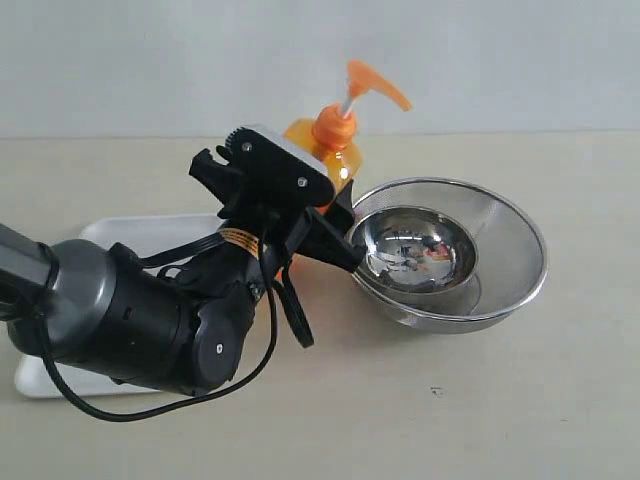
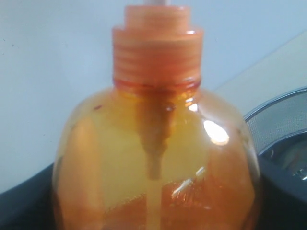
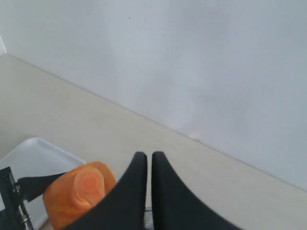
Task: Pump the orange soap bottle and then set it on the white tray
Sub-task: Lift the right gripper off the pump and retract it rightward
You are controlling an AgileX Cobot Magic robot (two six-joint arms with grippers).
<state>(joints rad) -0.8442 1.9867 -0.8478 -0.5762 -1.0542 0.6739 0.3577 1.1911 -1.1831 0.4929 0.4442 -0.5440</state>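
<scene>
The orange soap bottle (image 1: 318,140) stands upright just left of the steel bowls, its pump head (image 1: 372,85) raised on the white stem. My left gripper (image 1: 335,222) is shut on the bottle's body. In the left wrist view the bottle (image 2: 158,143) fills the picture, with a dark finger (image 2: 19,211) at each lower corner. My right gripper (image 3: 145,155) is shut and empty, hovering above the table with the orange pump head (image 3: 79,191) beside and below its fingers. It does not show in the exterior view. The white tray (image 1: 130,232) lies left of the bottle, mostly hidden behind my left arm.
A shiny steel bowl (image 1: 420,250) sits inside a wider mesh-sided steel bowl (image 1: 505,290), touching or nearly touching the bottle's right side. My left arm's bulky wrist and cable (image 1: 150,320) cover the near left. A pale wall runs behind the table.
</scene>
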